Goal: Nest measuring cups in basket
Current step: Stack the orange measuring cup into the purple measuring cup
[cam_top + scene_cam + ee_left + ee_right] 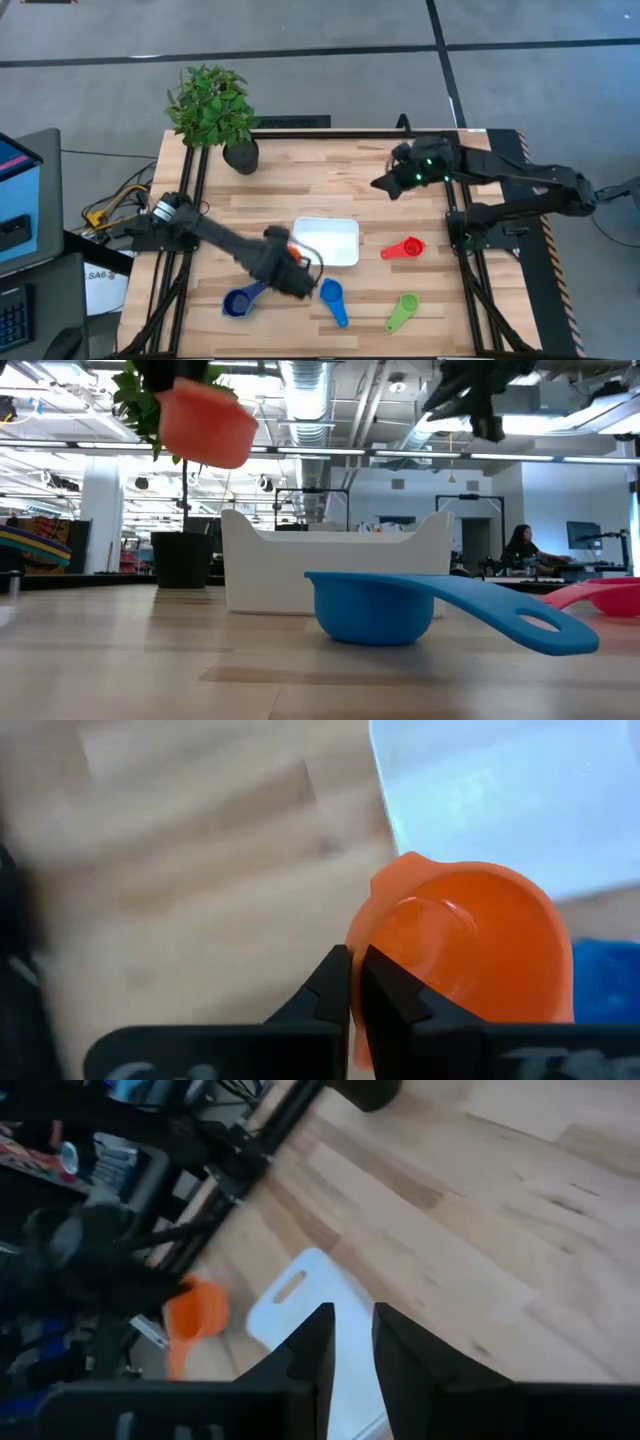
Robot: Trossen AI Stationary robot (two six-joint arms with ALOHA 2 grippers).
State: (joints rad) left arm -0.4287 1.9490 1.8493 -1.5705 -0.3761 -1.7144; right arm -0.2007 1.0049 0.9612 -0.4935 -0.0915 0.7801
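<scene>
Left hand [292,252] is clamped shut on the orange cup [470,945] by its rim, held clear of the bench [300,175], just beside the basket's near-left corner. Basket [330,240] sits mid-bench; nothing lies inside. Dark blue cup [240,301] lies on the bench below the left arm. Blue cup [332,297] lies in front of the basket, apart from it. Red cup [406,247] lies right of the basket; green cup [402,310] nearer the front edge. Right hand [384,184] hangs high over the far right of the bench, fingers slightly parted, holding nothing. Potted plant [212,110] stands at the far-left corner.
</scene>
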